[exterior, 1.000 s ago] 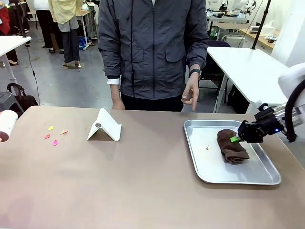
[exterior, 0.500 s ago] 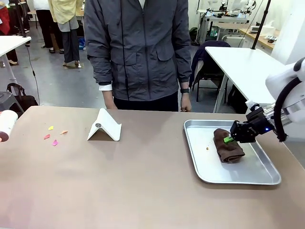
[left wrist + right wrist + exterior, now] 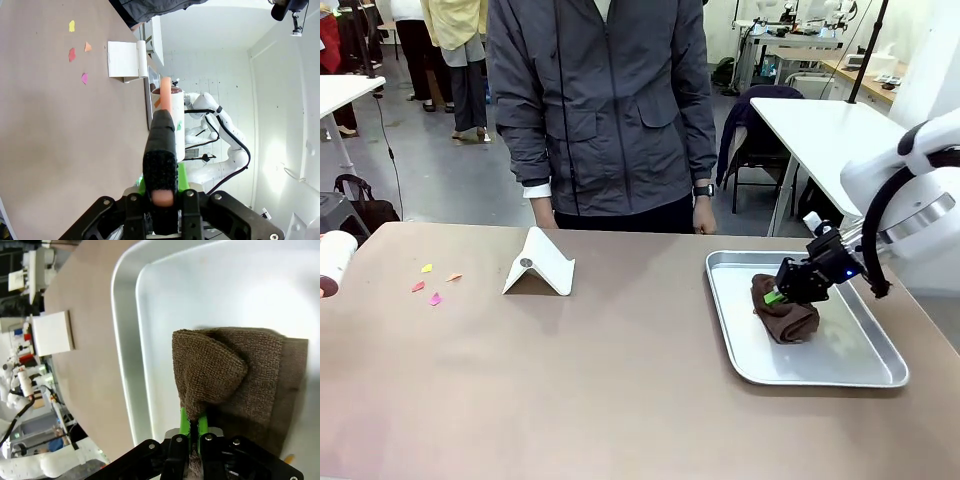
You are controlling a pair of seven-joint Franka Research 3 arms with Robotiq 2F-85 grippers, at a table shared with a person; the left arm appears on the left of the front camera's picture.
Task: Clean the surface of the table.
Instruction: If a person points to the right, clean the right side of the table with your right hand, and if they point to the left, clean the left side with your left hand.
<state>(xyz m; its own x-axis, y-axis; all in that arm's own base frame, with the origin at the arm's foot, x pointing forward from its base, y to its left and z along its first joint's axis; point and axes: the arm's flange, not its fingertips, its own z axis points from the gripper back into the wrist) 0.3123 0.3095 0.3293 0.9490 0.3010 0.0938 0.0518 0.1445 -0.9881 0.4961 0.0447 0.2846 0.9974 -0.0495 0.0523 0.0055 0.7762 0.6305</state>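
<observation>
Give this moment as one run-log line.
right gripper: shut on brown cloth in tray | left gripper: shut on black tool | scraps on table

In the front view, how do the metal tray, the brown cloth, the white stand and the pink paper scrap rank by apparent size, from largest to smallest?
1. metal tray
2. white stand and brown cloth: these look about alike, so I do not rank them
3. pink paper scrap

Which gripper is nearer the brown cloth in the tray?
Right. The right gripper is shut on the brown cloth; the left gripper is far across the table, beyond the white stand.
</observation>
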